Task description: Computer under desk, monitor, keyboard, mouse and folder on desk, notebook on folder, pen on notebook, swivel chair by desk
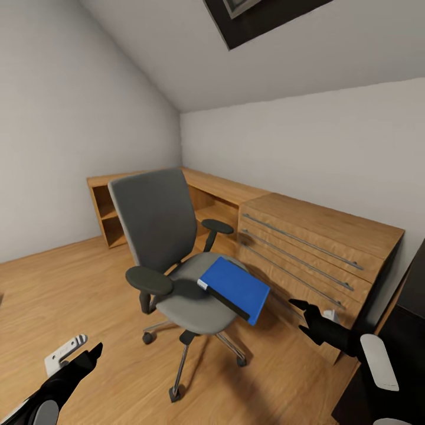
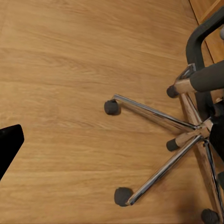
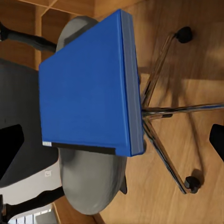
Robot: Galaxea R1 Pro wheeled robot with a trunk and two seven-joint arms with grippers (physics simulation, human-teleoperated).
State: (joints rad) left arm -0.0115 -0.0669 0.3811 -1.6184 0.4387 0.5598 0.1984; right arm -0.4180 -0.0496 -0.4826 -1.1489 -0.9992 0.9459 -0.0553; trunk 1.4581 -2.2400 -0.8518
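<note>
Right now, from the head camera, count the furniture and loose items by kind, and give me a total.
Swivel chair: 1
Blue folder, lying on the chair's seat: 1
Wooden drawer unit: 1
Wooden open shelf unit: 1
Total: 4

Attic bedroom-office: sloped ceiling (image 1: 295, 53), wood floor (image 1: 65, 283), swivel chair (image 1: 171, 248), low wooden drawer unit (image 1: 319, 248)

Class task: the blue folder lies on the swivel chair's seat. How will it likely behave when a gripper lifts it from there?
The folder looks thick and flat-sided, so probably stiff. It overhangs the seat edge, so a nudge could tip it off. The chair's castors suggest it may roll if pushed.
</note>
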